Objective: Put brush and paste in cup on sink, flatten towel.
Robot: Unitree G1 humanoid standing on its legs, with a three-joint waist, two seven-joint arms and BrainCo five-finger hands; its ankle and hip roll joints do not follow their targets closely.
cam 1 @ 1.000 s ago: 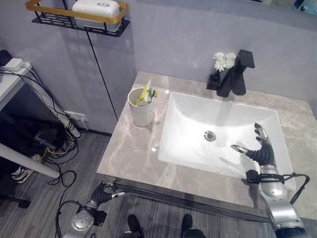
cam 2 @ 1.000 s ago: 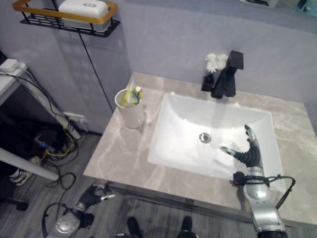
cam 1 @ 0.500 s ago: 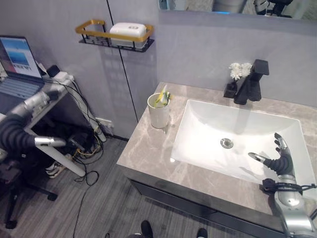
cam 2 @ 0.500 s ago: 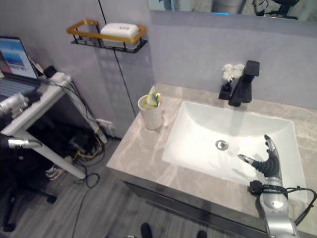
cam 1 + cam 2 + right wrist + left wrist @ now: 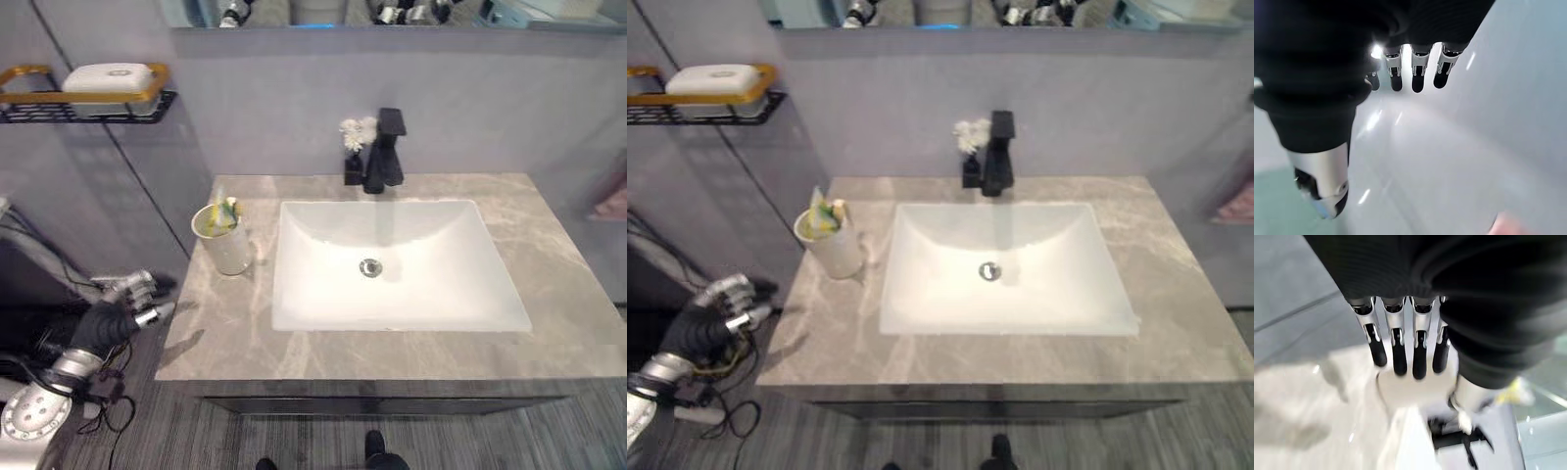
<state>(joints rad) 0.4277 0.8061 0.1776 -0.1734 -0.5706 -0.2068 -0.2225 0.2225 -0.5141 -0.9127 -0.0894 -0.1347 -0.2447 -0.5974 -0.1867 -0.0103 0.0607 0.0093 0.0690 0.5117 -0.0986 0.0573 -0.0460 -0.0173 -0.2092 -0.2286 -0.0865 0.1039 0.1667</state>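
Brush + paste stand in cup [image 5: 224,244] on counter [image 5: 245,323], left of sink [image 5: 392,264]. Left hand [image 5: 125,294] off counter's edge, fingers relaxed; right hand [image 5: 1410,73] straight-fingered, empty.

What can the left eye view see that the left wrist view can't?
The left eye view takes in the whole sink with its drain, the wall shelf and the white flowers. The left wrist view looks from very close along the left hand: its fingers are partly curled in a row and hold nothing. Both share the white cup, the black tap and the marble counter.
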